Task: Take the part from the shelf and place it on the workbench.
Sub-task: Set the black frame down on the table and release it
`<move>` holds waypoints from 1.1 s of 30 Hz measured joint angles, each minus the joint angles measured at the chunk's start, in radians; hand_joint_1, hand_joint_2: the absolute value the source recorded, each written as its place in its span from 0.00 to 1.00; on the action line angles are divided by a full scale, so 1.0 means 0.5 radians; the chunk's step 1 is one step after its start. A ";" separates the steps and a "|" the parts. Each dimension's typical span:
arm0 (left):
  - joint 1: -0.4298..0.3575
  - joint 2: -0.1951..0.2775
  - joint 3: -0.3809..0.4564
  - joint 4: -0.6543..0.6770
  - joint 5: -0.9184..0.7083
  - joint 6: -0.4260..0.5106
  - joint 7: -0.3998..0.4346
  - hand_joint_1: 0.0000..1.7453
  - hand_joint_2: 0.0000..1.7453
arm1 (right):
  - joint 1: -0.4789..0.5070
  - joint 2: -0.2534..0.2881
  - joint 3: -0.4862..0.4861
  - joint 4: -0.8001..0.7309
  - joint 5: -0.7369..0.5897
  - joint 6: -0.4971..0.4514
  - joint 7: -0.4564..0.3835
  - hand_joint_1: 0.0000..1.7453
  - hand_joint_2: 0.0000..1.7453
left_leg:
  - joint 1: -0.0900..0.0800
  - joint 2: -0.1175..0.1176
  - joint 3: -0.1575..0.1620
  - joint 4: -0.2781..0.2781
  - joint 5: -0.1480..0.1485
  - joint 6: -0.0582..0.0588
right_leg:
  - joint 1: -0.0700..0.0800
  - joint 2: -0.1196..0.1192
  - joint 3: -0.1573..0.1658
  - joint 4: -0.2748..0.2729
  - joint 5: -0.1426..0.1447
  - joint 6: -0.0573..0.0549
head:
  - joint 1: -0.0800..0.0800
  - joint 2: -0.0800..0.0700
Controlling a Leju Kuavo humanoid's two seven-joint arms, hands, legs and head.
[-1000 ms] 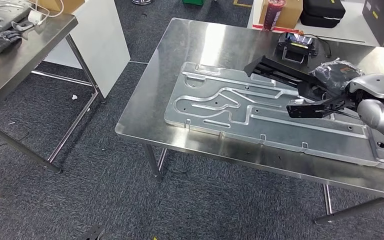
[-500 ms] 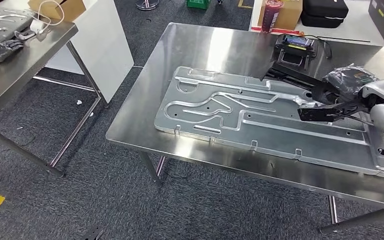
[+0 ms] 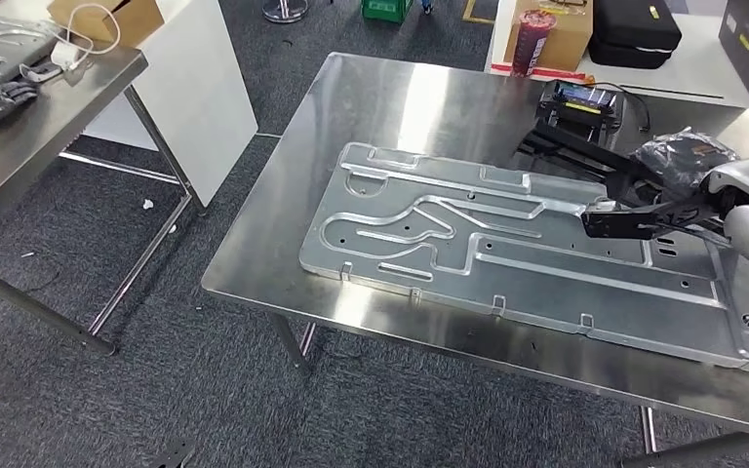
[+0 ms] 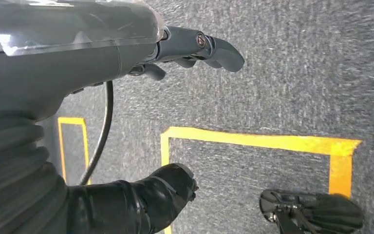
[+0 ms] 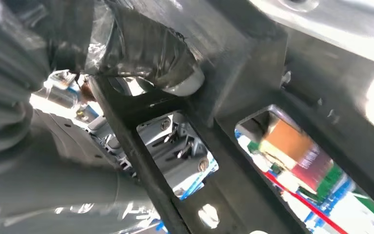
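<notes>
So the right robot hand point(image 3: 634, 216) was gripping the black frame part point(image 3: 585, 156), which had stayed at about the same height over the tabletop point(image 3: 390, 83) near the stamped metal panel point(image 3: 507, 244). Still well above set-down. Left robot hand point(image 4: 175, 53) hung empty, fingers apart, over the floor.

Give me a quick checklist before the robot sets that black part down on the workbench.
1. Right hand grips the black part: ok, the right wrist view shows the thumb pressed on it.
2. Part is above the workbench: ok.
3. Landing spot free: not ok, the large stamped metal panel lies under the part.
4. Part clear of the small black device behind it: cannot tell.
5. Left hand out of the way: ok, it hangs over the floor, holding nothing.
</notes>
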 joint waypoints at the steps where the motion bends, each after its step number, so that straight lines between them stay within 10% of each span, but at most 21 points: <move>1: -0.002 0.000 0.000 0.000 0.000 0.000 0.000 0.00 1.00 | -0.003 -0.003 -0.002 -0.002 0.000 -0.001 0.000 1.00 1.00 | 0.006 0.002 0.036 -0.052 -0.006 0.001 | 0.002 -0.002 -0.025 0.048 -0.026 0.004 | 0.002 0.000; 4: -0.005 -0.004 0.000 0.000 0.000 -0.002 -0.001 0.00 1.00 | 0.009 -0.007 0.002 -0.002 0.000 0.000 -0.002 1.00 1.00 | 0.010 -0.007 0.085 -0.092 -0.027 -0.001 | 0.001 -0.003 -0.225 0.387 -0.145 0.013 | 0.008 0.000; 6: -0.001 -0.007 0.000 0.000 0.000 -0.002 0.000 0.00 1.00 | 0.030 -0.009 0.007 -0.002 0.000 0.001 -0.003 1.00 1.00 | 0.011 -0.016 0.104 -0.074 -0.056 -0.005 | -0.004 -0.005 -0.319 0.482 -0.106 0.025 | 0.009 0.000; 10: 0.006 -0.010 0.000 0.000 0.000 0.000 0.001 0.00 1.00 | 0.028 -0.014 0.008 -0.001 -0.003 0.002 -0.010 1.00 1.00 | 0.010 -0.027 0.122 0.002 -0.135 -0.033 | -0.007 -0.012 -0.227 0.120 0.191 0.029 | 0.009 0.000; 16: 0.001 -0.014 -0.001 0.001 0.011 -0.005 -0.006 0.00 1.00 | 0.035 -0.016 0.012 0.000 -0.010 0.000 -0.019 1.00 1.00 | 0.003 -0.030 0.096 0.039 -0.155 -0.047 | 0.006 -0.003 -0.197 0.038 0.165 -0.005 | 0.007 0.000; 20: -0.007 -0.014 -0.001 0.000 0.025 -0.057 -0.001 0.00 1.00 | 0.083 -0.016 0.016 0.009 -0.032 -0.007 -0.023 0.00 0.00 | 0.003 -0.027 0.104 0.025 -0.157 -0.048 | 0.008 -0.001 -0.195 0.038 0.161 -0.011 | 0.007 0.000; 24: -0.005 -0.013 0.000 0.001 0.038 -0.104 0.015 0.00 1.00 | 0.156 -0.014 0.020 0.044 -0.042 -0.019 -0.034 0.00 0.00 | 0.005 -0.027 0.107 0.022 -0.157 -0.050 | 0.011 -0.004 -0.191 0.038 0.160 -0.014 | 0.007 0.000; 28: -0.005 -0.013 0.006 0.001 0.063 -0.109 0.020 0.00 0.00 | 0.187 -0.013 0.022 0.080 -0.045 -0.036 -0.037 0.00 0.00 | 0.005 -0.027 0.111 0.022 -0.155 -0.055 | 0.010 -0.006 -0.184 0.038 0.162 -0.016 | 0.008 0.000; 33: -0.005 -0.013 0.009 0.001 0.071 -0.108 0.032 0.00 0.00 | 0.245 -0.010 0.022 0.121 -0.062 -0.052 -0.044 0.00 0.00 | 0.003 -0.027 0.121 0.022 -0.155 -0.056 | 0.011 -0.008 -0.170 0.034 0.163 -0.013 | 0.008 0.000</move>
